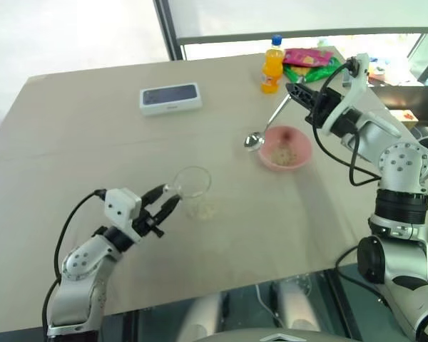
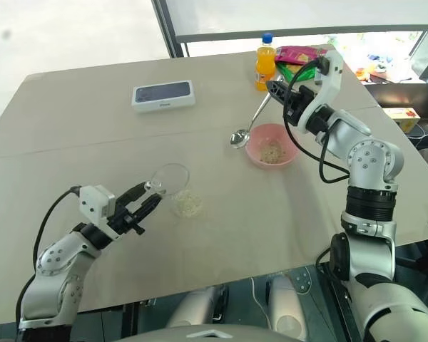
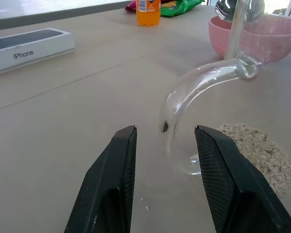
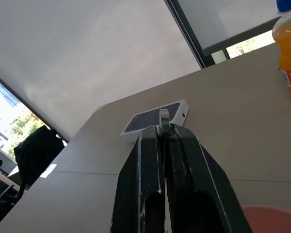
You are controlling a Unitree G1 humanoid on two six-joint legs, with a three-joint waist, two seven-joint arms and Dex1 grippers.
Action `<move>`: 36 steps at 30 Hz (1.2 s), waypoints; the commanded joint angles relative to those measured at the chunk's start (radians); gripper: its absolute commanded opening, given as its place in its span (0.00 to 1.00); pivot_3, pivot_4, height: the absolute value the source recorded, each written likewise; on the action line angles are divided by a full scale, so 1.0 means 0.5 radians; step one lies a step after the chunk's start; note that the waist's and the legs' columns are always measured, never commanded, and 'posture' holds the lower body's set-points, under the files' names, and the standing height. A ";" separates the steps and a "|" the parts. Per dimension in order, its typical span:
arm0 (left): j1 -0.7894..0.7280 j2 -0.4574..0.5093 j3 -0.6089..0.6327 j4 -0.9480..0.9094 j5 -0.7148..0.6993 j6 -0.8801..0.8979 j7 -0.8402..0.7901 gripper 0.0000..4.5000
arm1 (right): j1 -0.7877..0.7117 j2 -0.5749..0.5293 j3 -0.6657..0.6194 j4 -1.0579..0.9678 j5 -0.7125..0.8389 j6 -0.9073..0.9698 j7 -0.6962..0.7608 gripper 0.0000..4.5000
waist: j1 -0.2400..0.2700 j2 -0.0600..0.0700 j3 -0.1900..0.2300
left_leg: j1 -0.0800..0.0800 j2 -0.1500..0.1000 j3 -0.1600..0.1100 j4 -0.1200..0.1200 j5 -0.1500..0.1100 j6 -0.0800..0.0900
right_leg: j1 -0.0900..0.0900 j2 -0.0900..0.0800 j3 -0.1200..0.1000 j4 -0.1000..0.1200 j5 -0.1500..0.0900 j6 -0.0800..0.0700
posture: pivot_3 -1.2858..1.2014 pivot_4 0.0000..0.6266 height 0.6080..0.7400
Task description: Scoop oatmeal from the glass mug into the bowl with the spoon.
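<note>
The glass mug (image 1: pixel 192 187) stands near the table's front, its handle (image 3: pixel 203 80) turned toward my left gripper (image 1: pixel 170 196). That gripper is open, and the handle sits just past its fingertips without touching them. Pale oatmeal (image 1: pixel 200 209) lies at the mug's bottom. The pink bowl (image 1: pixel 285 148) stands to the mug's right and farther back, with some oatmeal (image 1: pixel 282 154) in it. My right gripper (image 1: pixel 294 91) is raised behind the bowl, shut on the handle of the spoon (image 1: pixel 271 120). The spoon slants down, and its oval end (image 1: pixel 253 140) hangs just off the bowl's left rim.
A white phone box (image 1: pixel 170 98) lies at the back left of the table. An orange drink bottle (image 1: pixel 272 65) and bright snack packets (image 1: pixel 310 63) stand at the back right. The table's front edge runs just behind my left arm.
</note>
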 commanded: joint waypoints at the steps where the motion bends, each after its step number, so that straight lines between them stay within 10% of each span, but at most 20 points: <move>1: -0.017 0.028 0.025 0.025 0.006 -0.073 -0.005 0.43 | -0.005 -0.009 -0.036 -0.114 0.031 -0.004 -0.002 0.00 | 0.000 0.000 0.000 | 0.000 0.000 0.000 0.000 0.000 0.000 | 0.000 0.000 0.000 0.000 0.000 0.000 | 0.52 0.24 1.00; 13: -0.182 -0.033 -0.052 0.102 -0.021 -0.068 0.036 0.43 | 0.039 0.010 -0.029 -0.179 0.042 0.014 -0.032 0.00 | -0.001 0.000 0.000 | 0.000 0.000 0.000 0.000 0.000 0.000 | 0.000 0.000 0.000 0.000 0.000 0.000 | 0.52 0.24 1.00; 19: -0.217 -0.023 -0.064 0.145 -0.019 -0.085 0.034 0.01 | 0.051 0.012 -0.028 -0.187 0.039 0.020 -0.034 0.00 | 0.003 0.000 0.000 | 0.000 0.000 -0.001 0.000 0.000 0.000 | 0.000 0.000 -0.001 0.001 0.000 0.000 | 0.52 0.24 1.00; 36: -0.637 -0.033 -0.173 0.290 0.125 0.139 0.311 0.01 | -0.206 0.028 -0.063 -0.217 0.118 0.046 -0.110 0.00 | 0.002 0.001 0.000 | 0.001 -0.001 -0.001 0.002 0.000 0.000 | 0.000 0.001 -0.001 0.004 0.000 0.000 | 0.52 0.24 1.00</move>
